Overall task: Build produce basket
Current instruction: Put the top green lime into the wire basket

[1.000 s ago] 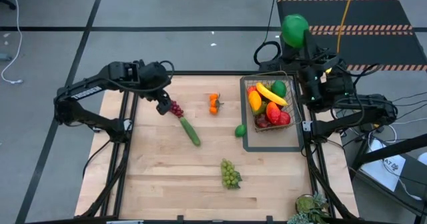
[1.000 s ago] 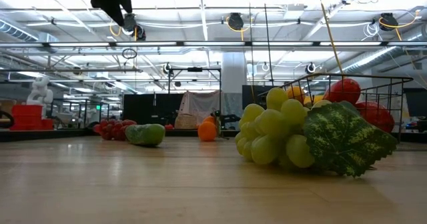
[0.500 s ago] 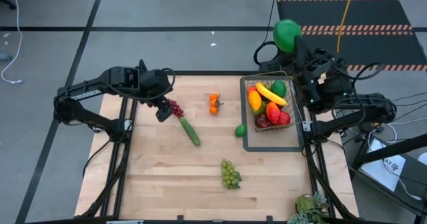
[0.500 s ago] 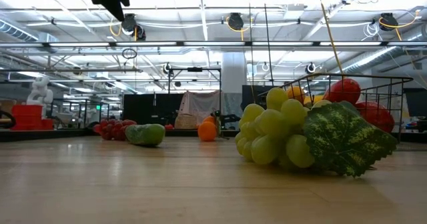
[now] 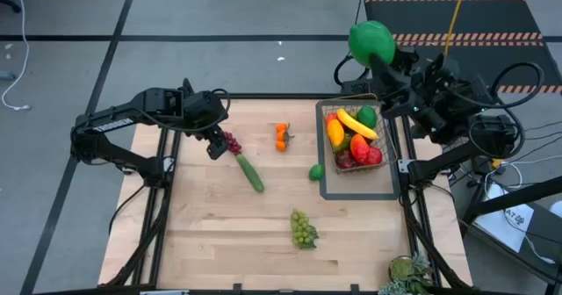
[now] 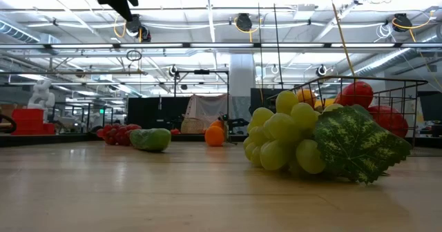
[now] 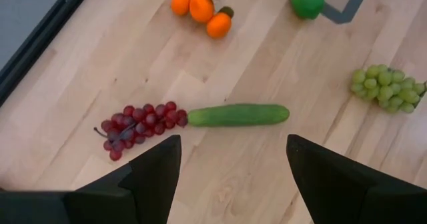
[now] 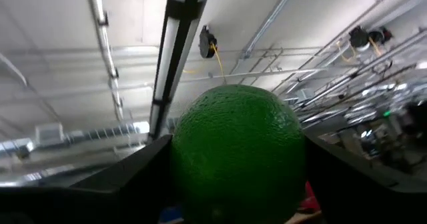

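Wooden table (image 5: pixel 219 225) — wire basket (image 5: pixel 355 141) heaped with colourful produce.

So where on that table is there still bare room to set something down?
Bare wood runs along the table's near edge, left of the green grapes, and right of them below the tray. The far strip is crowded: purple grapes, cucumber, oranges, lime. The basket looks full.

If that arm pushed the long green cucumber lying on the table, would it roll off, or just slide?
The cucumber looks round and smooth, so a push on its side would probably roll it; a push on its end would more likely slide it. It seems a stiff toy that would keep its shape. It touches the purple grapes at one end, which may get nudged too.
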Robot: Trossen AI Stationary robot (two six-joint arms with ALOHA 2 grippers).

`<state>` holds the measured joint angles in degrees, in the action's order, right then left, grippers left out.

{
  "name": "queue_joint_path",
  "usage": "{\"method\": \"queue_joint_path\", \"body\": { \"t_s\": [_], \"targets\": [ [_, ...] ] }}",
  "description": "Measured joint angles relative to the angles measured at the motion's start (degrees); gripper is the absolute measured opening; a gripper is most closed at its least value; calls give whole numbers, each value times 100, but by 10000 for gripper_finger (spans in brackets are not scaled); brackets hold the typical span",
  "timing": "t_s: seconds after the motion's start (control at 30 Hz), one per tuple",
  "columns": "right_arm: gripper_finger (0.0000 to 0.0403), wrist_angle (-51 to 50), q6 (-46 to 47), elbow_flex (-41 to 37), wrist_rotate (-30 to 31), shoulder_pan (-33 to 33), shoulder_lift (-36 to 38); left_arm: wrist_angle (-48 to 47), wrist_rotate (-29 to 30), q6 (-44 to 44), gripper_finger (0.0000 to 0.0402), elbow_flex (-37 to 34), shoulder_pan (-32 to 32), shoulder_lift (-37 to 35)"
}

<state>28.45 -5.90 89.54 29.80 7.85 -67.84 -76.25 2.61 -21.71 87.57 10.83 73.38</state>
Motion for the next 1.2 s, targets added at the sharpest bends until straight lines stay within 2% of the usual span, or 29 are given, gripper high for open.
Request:
{"method": "queue_joint_path", "body": {
  "t_s": [0.43, 0.67, 0.93, 1.2],
  "targets": [
    [302, -182, -4502, 738, 50, 105, -519, 359, 359, -127, 269, 0, 2, 0],
    [302, -182, -6323, 1093, 765, 105, -615, 679, 787, -127, 269, 0, 6, 0],
    [302, -276, -7274, 1387, 795, 105, -609, 1289, 1403, 209, 269, 0, 6, 10],
    [302, -328, -7284, 1403, 823, 101, -611, 1789, 1609, 794, 269, 0, 68, 39]
  ]
}}
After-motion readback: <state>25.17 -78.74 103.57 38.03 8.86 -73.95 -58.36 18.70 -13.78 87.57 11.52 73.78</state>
